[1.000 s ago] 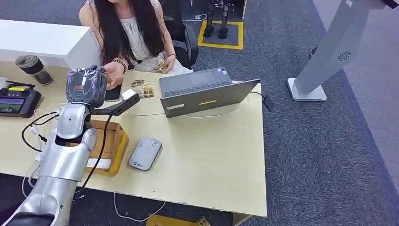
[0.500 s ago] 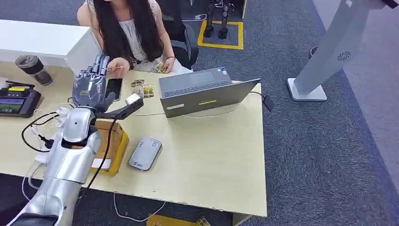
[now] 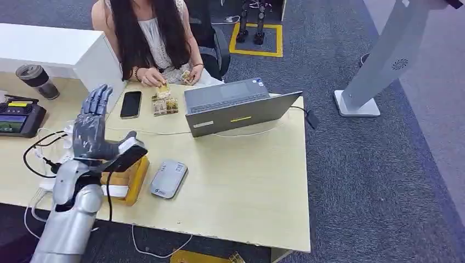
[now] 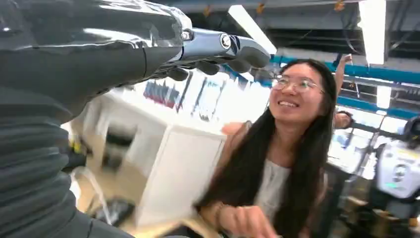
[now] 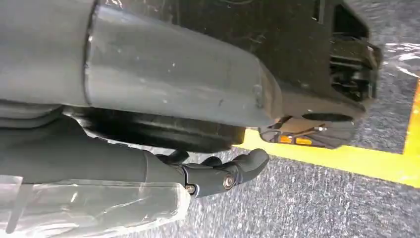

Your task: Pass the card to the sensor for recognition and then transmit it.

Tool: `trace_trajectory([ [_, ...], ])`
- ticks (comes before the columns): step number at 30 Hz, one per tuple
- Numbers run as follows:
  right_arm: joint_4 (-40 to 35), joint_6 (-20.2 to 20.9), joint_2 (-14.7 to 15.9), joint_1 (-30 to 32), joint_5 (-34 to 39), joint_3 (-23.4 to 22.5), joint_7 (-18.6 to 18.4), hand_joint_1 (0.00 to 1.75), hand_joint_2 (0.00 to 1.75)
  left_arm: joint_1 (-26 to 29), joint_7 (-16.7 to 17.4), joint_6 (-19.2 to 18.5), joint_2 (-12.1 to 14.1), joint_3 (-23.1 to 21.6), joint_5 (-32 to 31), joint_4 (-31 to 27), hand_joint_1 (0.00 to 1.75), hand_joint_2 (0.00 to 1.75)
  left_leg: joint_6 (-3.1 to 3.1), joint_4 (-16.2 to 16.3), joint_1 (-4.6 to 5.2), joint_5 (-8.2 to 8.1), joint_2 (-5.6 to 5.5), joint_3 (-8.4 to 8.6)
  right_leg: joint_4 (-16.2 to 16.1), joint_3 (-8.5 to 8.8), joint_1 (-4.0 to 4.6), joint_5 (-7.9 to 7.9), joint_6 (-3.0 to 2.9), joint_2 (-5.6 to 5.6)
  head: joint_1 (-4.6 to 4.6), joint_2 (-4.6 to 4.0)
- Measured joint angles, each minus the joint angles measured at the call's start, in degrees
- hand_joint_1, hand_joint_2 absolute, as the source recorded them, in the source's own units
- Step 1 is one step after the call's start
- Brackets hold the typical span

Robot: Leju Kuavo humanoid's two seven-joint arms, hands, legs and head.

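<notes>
1. The left hand [image 3: 92,127] is raised over the table [image 3: 241,181], fingers spread, holding nothing.
2. The right hand [image 5: 218,173] hangs above the floor, fingers extended, holding nothing.
3. The card [image 3: 162,87] is in the person's hand [image 3: 149,76], beside the phone [image 3: 130,104].
4. The sensor [image 3: 169,178] lies near the laptop [image 3: 238,107]; its label is too small to read.
</notes>
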State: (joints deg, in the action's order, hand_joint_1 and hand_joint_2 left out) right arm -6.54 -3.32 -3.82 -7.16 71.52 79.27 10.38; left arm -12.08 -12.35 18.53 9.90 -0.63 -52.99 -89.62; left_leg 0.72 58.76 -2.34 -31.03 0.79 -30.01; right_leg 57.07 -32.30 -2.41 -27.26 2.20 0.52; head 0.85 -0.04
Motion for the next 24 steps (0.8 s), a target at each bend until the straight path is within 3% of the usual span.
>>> trace_trajectory([
  [2, 0.0, 0.0, 0.0, 0.2, 0.5, -0.3, 0.7, 0.00, 0.00, 3.7, -4.9, -3.1, 0.1, 5.6, 6.5, -4.4, 0.00, 1.75, 0.00, 0.0, -0.03, 0.00, -0.06, -0.03, 0.0, -0.04, 0.03, -0.03, -0.02, -0.11, 0.02, 0.00],
  [4, 0.0, 0.0, 0.0, 0.1, 0.7, -0.5, 1.2, 0.00, 0.00, 5.8, -6.9, -5.0, 0.2, 9.6, 10.3, -7.3, 0.00, 1.75, 0.00, 0.0, -0.03, 0.00, -0.15, -0.09, 0.0, 0.02, 0.03, -0.03, -0.02, -0.21, 0.00, 0.00],
  [6, 0.1, 0.0, 0.1, 0.2, 1.8, -1.0, 2.6, 0.00, 0.00, 8.6, -9.5, -8.6, 0.4, 13.8, 21.4, -10.0, 0.00, 1.75, 0.02, 0.0, -0.04, -0.02, -0.03, -0.06, 0.0, 0.05, 0.02, -0.03, -0.02, -0.10, 0.02, 0.00],
  [9, 0.1, 0.0, 0.2, 0.5, 3.3, -1.7, 3.9, 0.00, 0.00, 11.4, -14.3, -18.5, 0.2, 23.6, 39.5, -12.0, 0.00, 1.75, 0.02, 0.0, -0.04, -0.02, 0.06, 0.00, 0.0, 0.04, 0.03, -0.02, -0.02, -0.02, 0.02, 0.00],
  [11, 0.1, 0.0, 0.2, 0.6, 3.9, -2.3, 4.3, 0.00, 0.00, 12.3, -15.2, -25.6, -0.3, 31.3, 48.9, -12.0, 0.00, 1.75, 0.02, 0.0, -0.04, -0.02, -0.02, -0.01, 0.0, 0.05, 0.03, -0.03, -0.02, -0.10, 0.00, 0.00],
  [12, 0.1, 0.0, 0.2, 0.6, 4.3, -2.5, 4.3, 0.00, 0.00, 12.5, -14.5, -28.0, -0.6, 35.2, 54.3, -11.6, 0.00, 0.00, 0.03, 0.0, -0.05, -0.03, 0.00, -0.03, 0.0, 0.06, 0.03, -0.03, -0.02, -0.07, 0.02, 0.00],
  [13, 0.1, 0.0, 0.2, 0.6, 4.6, -2.6, 4.1, 0.00, 0.00, 12.4, -13.1, -30.7, -0.8, 39.1, 61.4, -10.2, 0.00, 0.00, 0.03, -0.1, -0.05, -0.03, 0.04, -0.03, 0.0, 0.07, 0.02, -0.03, -0.03, -0.03, 0.04, 0.00],
  [15, 0.1, 0.0, 0.2, 0.6, 4.6, -2.7, 2.3, 0.00, 0.00, 11.9, -8.0, -35.6, -0.9, 48.5, 77.4, -2.9, 0.00, 0.00, 0.09, -0.1, -0.05, -0.07, 0.21, 0.11, 0.0, 0.04, 0.03, -0.04, -0.04, 0.14, 0.02, 0.00],
  [17, 0.1, 0.0, 0.2, 0.7, 4.3, -2.7, 0.2, 0.00, 0.00, 11.8, -6.0, -37.3, -0.6, 55.1, 84.2, 4.8, 0.00, 0.00, 0.08, -0.1, -0.05, -0.07, 0.23, 0.12, 0.0, 0.03, 0.03, -0.05, -0.05, 0.15, -0.05, 0.00],
  [19, 0.1, 0.0, 0.2, 0.6, 4.1, -2.6, -2.3, 0.00, 0.00, 10.9, -7.5, -38.4, 0.8, 61.2, 86.3, 18.7, 0.00, 0.00, 0.08, -0.1, -0.01, -0.07, 0.13, 0.15, 0.0, 0.08, 0.00, -0.07, -0.06, 0.03, -0.07, 0.00],
  [21, 0.1, 0.0, 0.2, 0.6, 4.1, -2.6, -3.6, 0.00, 0.00, 10.9, -9.8, -38.7, 1.7, 65.5, 86.4, 28.8, 0.00, 0.00, 0.09, -0.1, -0.10, -0.07, 0.21, 0.15, 0.0, 0.07, 0.08, -0.08, -0.08, 0.11, -0.17, 0.00],
  [24, 0.1, 0.0, 0.2, 0.5, 3.6, -2.4, -7.0, 0.00, 0.00, 10.1, -4.9, -34.9, 2.0, 69.4, 87.3, 39.7, 0.00, 0.00, 0.07, -0.1, 0.04, -0.07, -0.15, 0.12, -0.1, 0.25, -0.04, -0.09, -0.07, -0.27, -0.07, 0.00],
])
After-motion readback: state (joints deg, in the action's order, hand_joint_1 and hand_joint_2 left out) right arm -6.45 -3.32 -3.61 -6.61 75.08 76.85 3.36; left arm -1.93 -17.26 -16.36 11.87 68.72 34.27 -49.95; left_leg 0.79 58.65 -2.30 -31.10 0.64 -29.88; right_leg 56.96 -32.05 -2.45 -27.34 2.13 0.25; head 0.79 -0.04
